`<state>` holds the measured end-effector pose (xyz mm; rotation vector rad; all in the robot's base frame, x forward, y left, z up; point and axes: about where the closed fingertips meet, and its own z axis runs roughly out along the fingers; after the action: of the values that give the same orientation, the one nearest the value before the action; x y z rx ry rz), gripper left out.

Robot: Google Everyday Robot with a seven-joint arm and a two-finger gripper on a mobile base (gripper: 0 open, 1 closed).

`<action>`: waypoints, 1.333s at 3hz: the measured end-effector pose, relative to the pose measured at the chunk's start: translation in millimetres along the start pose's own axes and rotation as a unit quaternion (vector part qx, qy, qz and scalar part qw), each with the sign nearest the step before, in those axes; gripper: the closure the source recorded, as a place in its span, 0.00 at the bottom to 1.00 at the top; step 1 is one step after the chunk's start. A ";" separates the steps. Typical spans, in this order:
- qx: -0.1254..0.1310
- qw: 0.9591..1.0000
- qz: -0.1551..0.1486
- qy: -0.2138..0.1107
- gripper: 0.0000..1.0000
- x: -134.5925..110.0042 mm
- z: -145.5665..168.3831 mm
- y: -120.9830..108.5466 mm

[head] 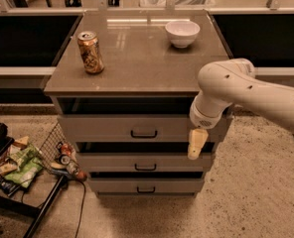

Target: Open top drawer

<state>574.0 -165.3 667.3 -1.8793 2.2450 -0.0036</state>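
The top drawer (112, 128) is the tallest grey front of the cabinet, just under the brown top, with a small black bail handle (143, 133) at its middle. A dark gap runs above the front. My gripper (196, 144) hangs cream-coloured from the white arm (226, 90) in front of the drawer's right end, right of the handle and not touching it. Its tip reaches down over the gap below the top drawer.
Two shorter drawers (145, 161) (145, 185) sit below. A drink can (90, 52) and a white bowl (182, 32) stand on the cabinet top. A wire rack with snack bags (20, 162) and small cans (66, 160) stands on the floor at the left.
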 end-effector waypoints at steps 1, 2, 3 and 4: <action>-0.016 1.000 -0.001 0.001 0.14 -2.3 13.5 0.0; -0.026 1.000 0.008 0.004 0.37 1.5 11.6 7.5; -0.030 0.999 0.017 0.017 0.60 11.0 -1.8 18.6; -0.030 0.999 0.017 0.017 0.84 10.4 -5.3 18.1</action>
<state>553.8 -172.8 668.4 -1.8843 2.3237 0.0377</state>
